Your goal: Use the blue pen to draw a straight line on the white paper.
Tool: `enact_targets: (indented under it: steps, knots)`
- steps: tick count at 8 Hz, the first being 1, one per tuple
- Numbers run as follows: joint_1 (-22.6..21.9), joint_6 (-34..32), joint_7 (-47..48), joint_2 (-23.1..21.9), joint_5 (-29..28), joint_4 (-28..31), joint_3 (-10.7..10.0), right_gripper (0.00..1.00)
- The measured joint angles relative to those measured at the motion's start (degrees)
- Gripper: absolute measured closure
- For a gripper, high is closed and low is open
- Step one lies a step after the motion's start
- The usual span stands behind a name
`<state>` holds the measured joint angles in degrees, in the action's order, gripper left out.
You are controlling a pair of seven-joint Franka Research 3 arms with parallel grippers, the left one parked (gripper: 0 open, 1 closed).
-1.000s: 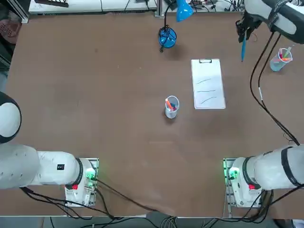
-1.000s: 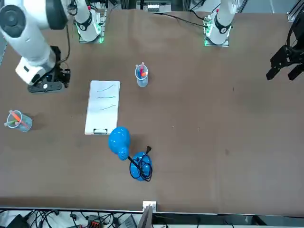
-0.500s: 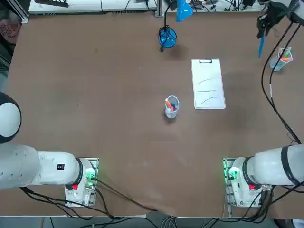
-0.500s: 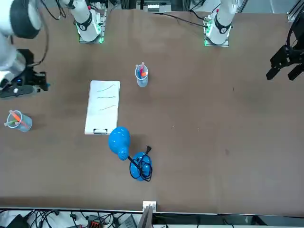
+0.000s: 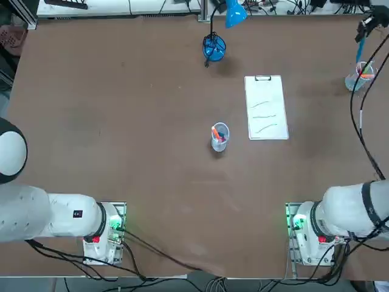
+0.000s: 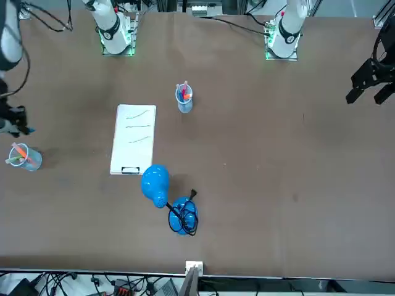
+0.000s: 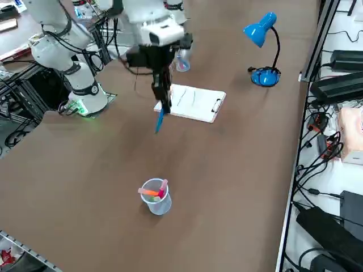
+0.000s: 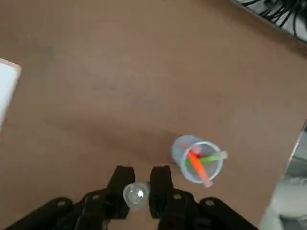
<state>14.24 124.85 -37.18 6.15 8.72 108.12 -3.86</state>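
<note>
Nearest in the right side view, low in the frame, stands a clear plastic cup (image 7: pixel 155 198) of orange and pink pens on the brown table (image 7: pixel 238 187). Above it, at upper centre, the right arm's black two-finger gripper (image 7: pixel 160 101) hangs clamped on the slim bright-blue stick pen (image 7: pixel 159 120), tip down. Beyond lie the white rectangular paper (image 7: pixel 190 102) on its clipboard and, upper right, a blue desk lamp (image 7: pixel 261 45).

A: The top view's right edge is cutting off the right gripper (image 5: pixel 369 23), but all of the pen (image 5: pixel 360 47) below the fingers is showing there.

B: Its upper end is hiding between the fingers (image 7: pixel 164 93) in the side view, and the paper's (image 5: pixel 266 107) lines are showing too faint to read.
</note>
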Motion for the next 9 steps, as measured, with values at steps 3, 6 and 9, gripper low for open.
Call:
enact_targets:
  steps: [3,6,9]
  knots:
    - [7.96,10.5,-11.68,7.37,-1.53,-0.18,-0.02,0.78]
    - [10.34,11.84,-14.34,11.07,-4.16,-1.12,0.04,0.78]
    - [11.15,13.73,-14.79,13.44,-6.55,-1.3,0.1,0.78]
